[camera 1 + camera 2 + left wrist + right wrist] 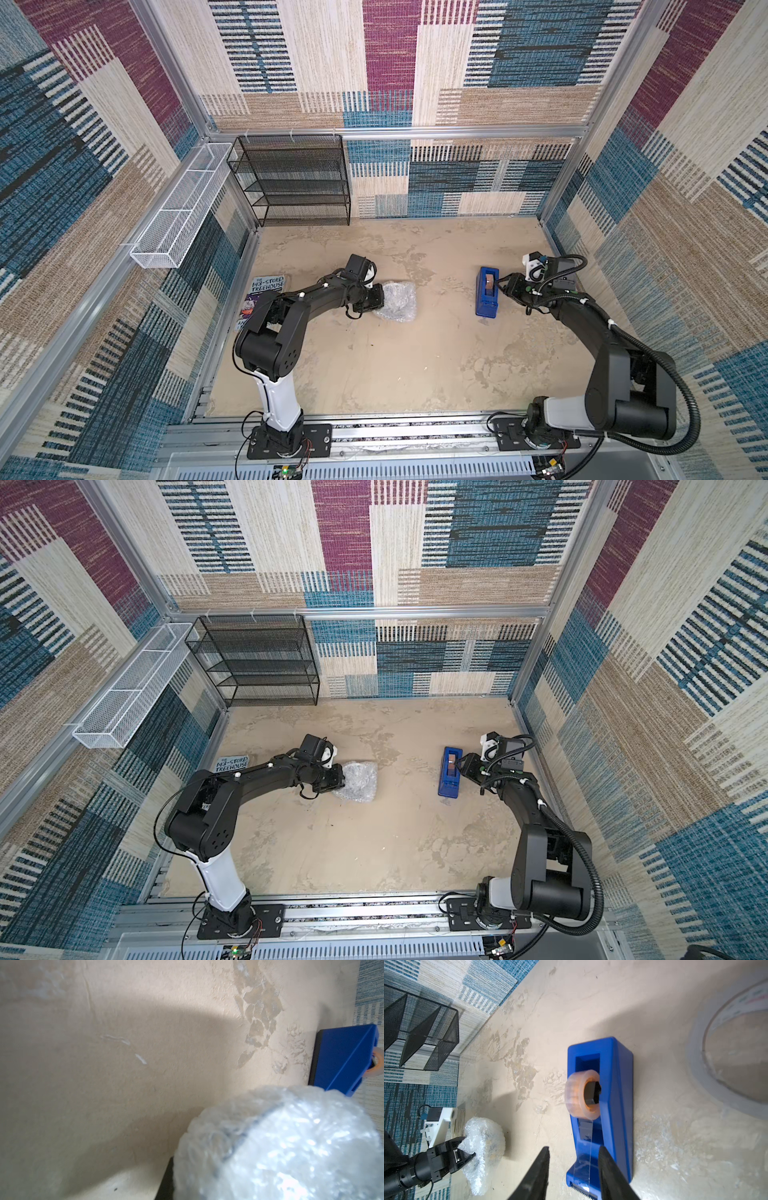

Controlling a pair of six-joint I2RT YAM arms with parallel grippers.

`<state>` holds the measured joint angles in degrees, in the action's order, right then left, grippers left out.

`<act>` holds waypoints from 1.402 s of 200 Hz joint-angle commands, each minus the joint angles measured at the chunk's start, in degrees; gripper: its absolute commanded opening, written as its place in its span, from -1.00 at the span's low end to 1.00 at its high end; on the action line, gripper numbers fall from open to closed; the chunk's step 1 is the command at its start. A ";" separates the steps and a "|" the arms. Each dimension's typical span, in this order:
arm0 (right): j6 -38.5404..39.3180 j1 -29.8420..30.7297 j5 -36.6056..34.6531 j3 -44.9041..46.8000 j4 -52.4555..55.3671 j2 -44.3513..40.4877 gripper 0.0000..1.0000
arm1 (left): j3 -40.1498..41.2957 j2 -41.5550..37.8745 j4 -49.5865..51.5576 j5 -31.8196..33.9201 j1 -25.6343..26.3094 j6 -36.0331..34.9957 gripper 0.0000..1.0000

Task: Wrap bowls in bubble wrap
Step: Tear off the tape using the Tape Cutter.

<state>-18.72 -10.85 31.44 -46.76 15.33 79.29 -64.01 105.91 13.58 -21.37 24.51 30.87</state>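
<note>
1. The left arm [324, 293] rises from its base on the front rail, bends at the elbow and stretches low across the worktop [374, 365] toward the middle.
2. The left fingers [466, 1155] are nearly closed, pinching the near edge of the bubble wrap [395, 301].
3. The bubble wrap lies bunched into a rounded bundle near the centre of the worktop. A dark curved edge showing through it appears to be the bowl [249, 1128] (otherwise hidden).
4. The right arm [590, 328] reaches along the right side and turns inward. The right fingers [542, 1169] stand partly apart, holding nothing, beside a blue tape dispenser [487, 297].
5. The dispenser holds a clear tape roll [581, 1095].
6. A book [268, 284] under the left arm reads "143-STOREY TREEHOUSE".
7. A white tape roll [694, 1053] close to the right wrist camera has print too blurred to read.
8. The worktop is beige and mottled. The walls [390, 62] are patchwork carpet in blue, maroon and tan.
9. A black mesh rack [291, 183] stands at the back, and a white mesh basket [183, 208] hangs on the left.
</note>
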 commanded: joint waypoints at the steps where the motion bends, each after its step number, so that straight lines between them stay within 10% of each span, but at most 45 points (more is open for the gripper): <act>1: 3.75 0.05 -1.71 -0.95 1.57 1.29 -0.18 | -0.61 0.24 -0.36 -1.60 -0.05 -1.21 -1.00; 280: 4.18 0.07 9.90 2.20 -4.43 7.33 -0.33 | 0.02 1.67 -2.15 -3.24 -0.03 -1.43 -1.00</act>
<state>-14.92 -10.83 39.46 -44.21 12.67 86.02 -63.96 107.63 13.06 -22.92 24.51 30.26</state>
